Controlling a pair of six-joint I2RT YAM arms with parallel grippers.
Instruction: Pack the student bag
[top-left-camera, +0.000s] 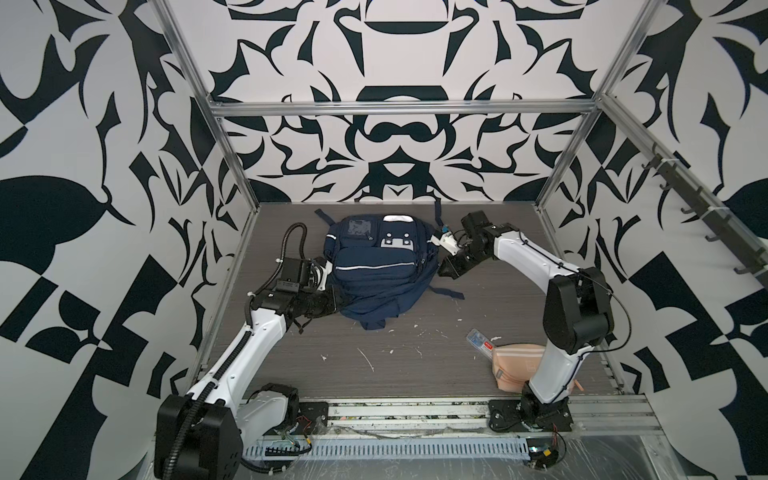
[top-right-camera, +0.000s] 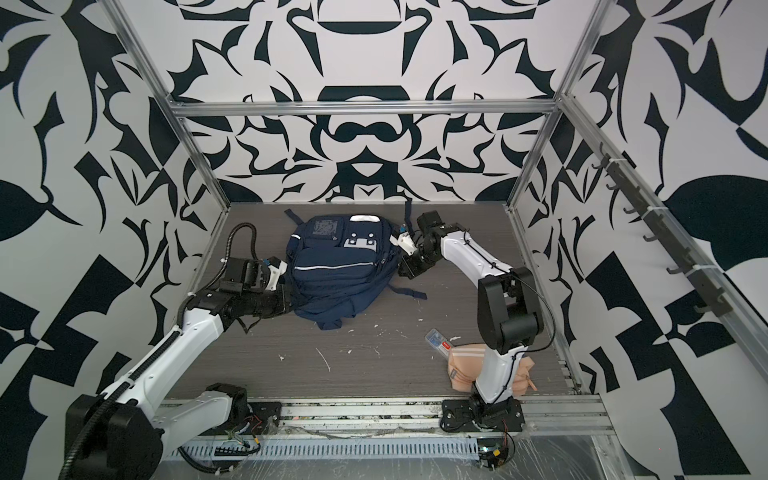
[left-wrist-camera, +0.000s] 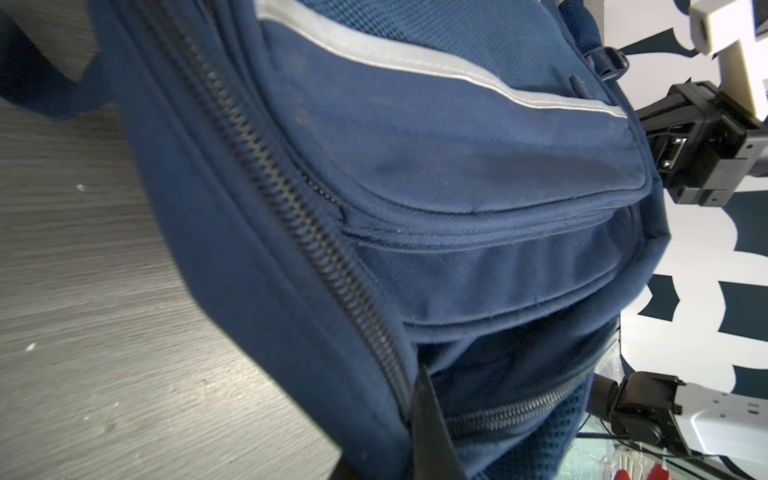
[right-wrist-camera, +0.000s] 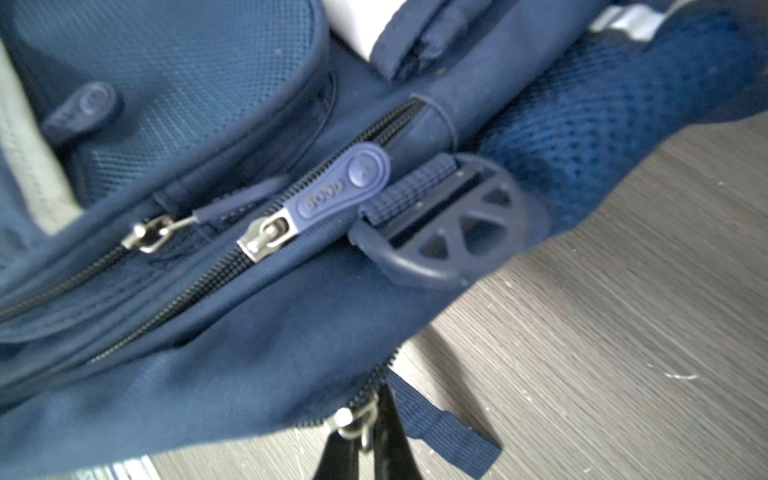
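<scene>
- Your right gripper (right-wrist-camera: 363, 436) has its jaws pinched almost together on a small metal zip slider (right-wrist-camera: 353, 417) at the edge of the student bag (right-wrist-camera: 249, 353), as the right wrist view shows.
- Your left gripper (top-left-camera: 332, 299) is closed down just as tightly. The left wrist view shows 1 dark finger (left-wrist-camera: 428, 419) clamped on the bag's fabric rim beside a long zip track.
- The bag lies flat with its front pockets up, at the back middle of the table. It sits between your 2 grippers, the left at its near-left side and the right at its right side.
- A loose strap (top-left-camera: 451, 294) trails from the bag onto the table towards the right.
- The table (top-left-camera: 374, 374) is grey wood-grain, and its near half is flecked with white scuffs and crumbs.
- By the right arm's base a peach pouch (top-left-camera: 515, 361) lies partly behind the arm. A clear plastic case (top-left-camera: 478, 337) lies just beside its far-left corner.
- Around you are black-and-white patterned walls and an aluminium frame (top-left-camera: 399, 109). A rail of dark hooks (top-left-camera: 692, 187) runs along the right wall, and a slotted cable duct (top-left-camera: 395, 451) runs along the front edge.
</scene>
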